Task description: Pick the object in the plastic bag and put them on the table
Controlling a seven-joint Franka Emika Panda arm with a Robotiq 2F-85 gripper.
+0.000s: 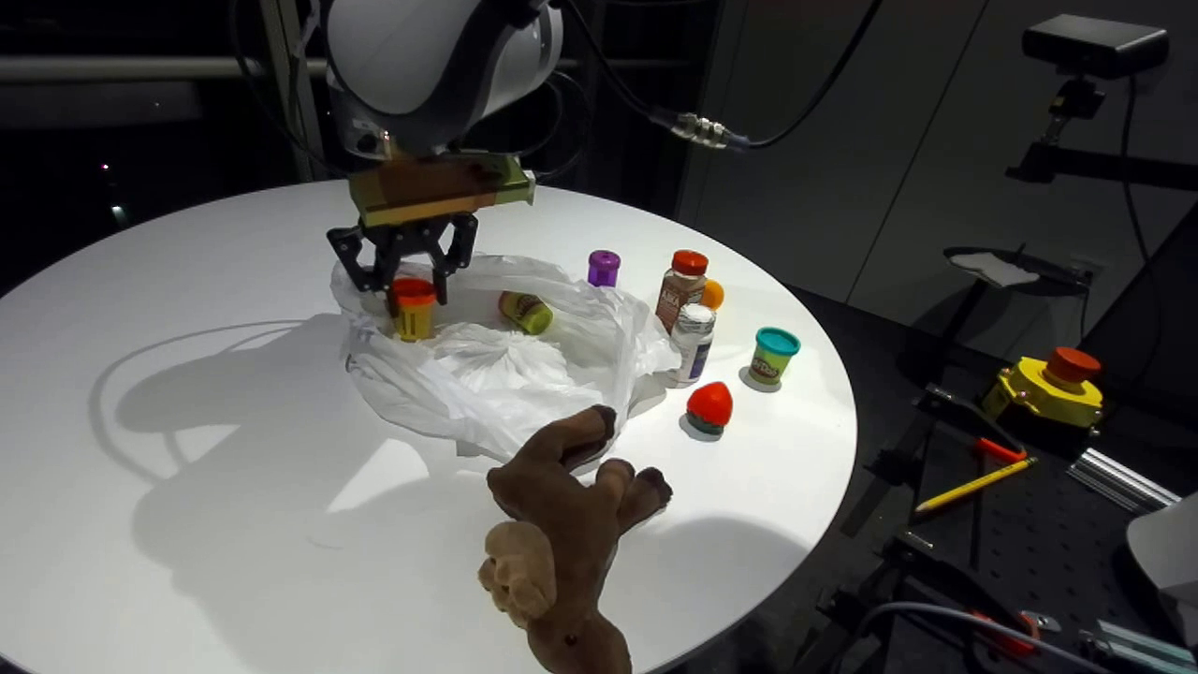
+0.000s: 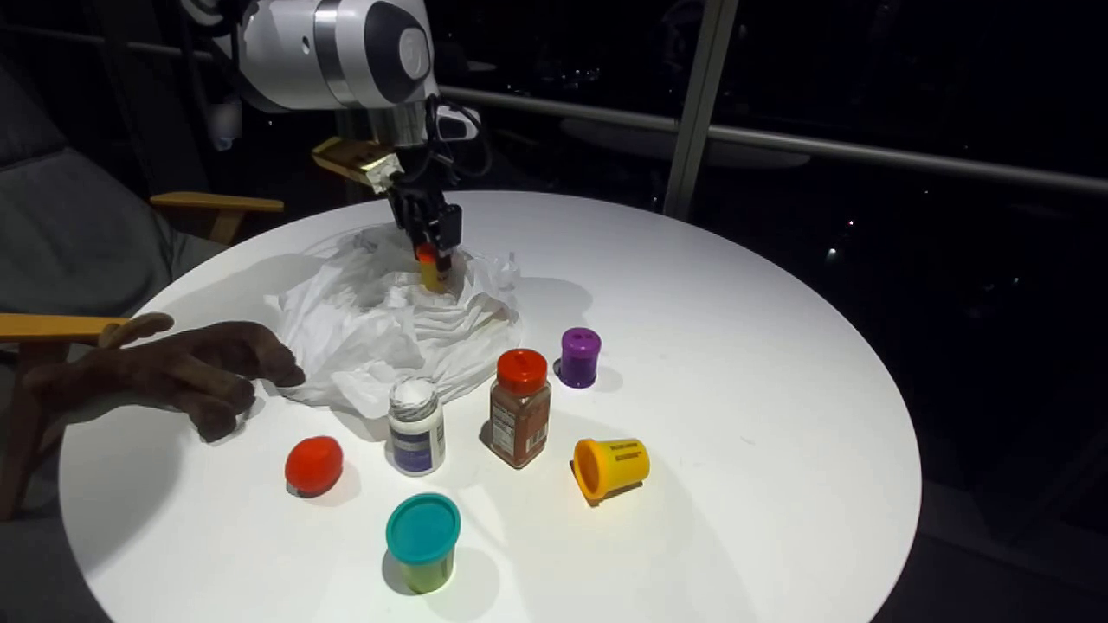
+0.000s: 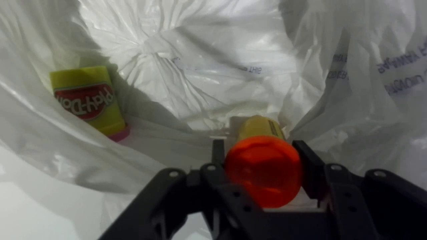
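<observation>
Atop a smooth, round bench [image 2: 762, 389], the gripper [image 1: 416, 300] straddles an orange-lidded yellow tub [image 1: 415, 322] inside a crinkled plastic bag [image 1: 426, 393].

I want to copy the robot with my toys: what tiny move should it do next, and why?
I think the pincer should gently squeeze the yellow tub: its fingers are on both sides of the red-orange lid, but I can't tell whether they grip it, and the tub is inside the plastic bag.

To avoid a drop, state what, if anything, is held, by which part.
Fingers flank the yellow tub at its red lid; whether they grip can't be told.
</observation>
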